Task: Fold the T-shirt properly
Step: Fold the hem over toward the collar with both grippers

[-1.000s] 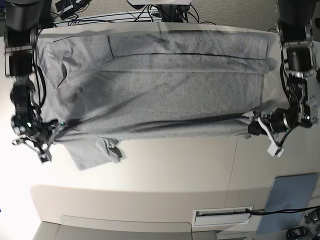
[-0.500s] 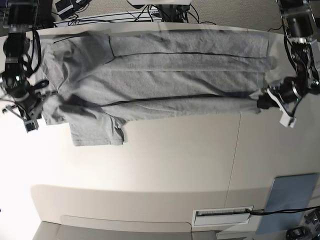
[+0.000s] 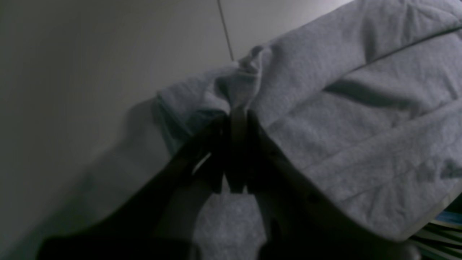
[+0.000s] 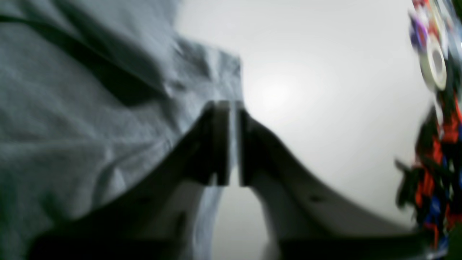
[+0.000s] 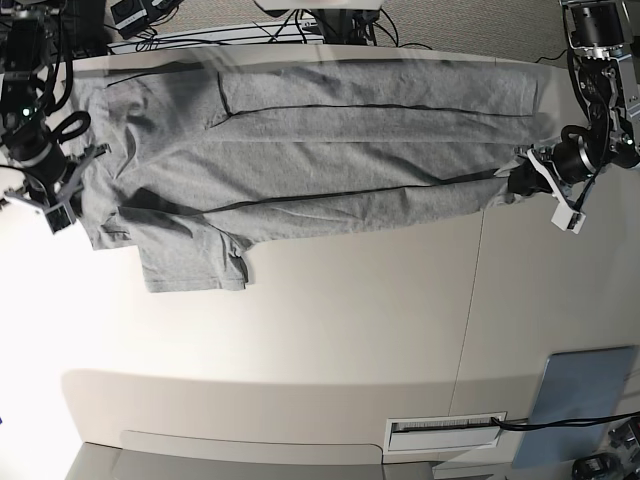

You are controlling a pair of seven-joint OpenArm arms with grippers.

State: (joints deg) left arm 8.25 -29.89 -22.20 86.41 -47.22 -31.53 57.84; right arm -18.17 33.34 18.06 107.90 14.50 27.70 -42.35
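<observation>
I have the T-shirt [image 5: 330, 150] stretched lengthwise along the far side of the table [image 5: 350, 340], folded over itself in long bands, with one sleeve [image 5: 190, 262] lying flat toward the near side at the base view's left. Only plain heather grey shows; I can read no lettering, brand or label on it in any view. My left gripper [image 3: 238, 119] sits at the shirt's end on the base view's right, its fingers [image 3: 252, 144] pressed together on a bunched pinch of the cloth. My right gripper [image 4: 232, 108] is at the other end by the shirt's edge; in its blurred wrist view a narrow slit of light shows between the fingers [image 4: 216, 144], and I cannot tell whether any cloth is caught there.
</observation>
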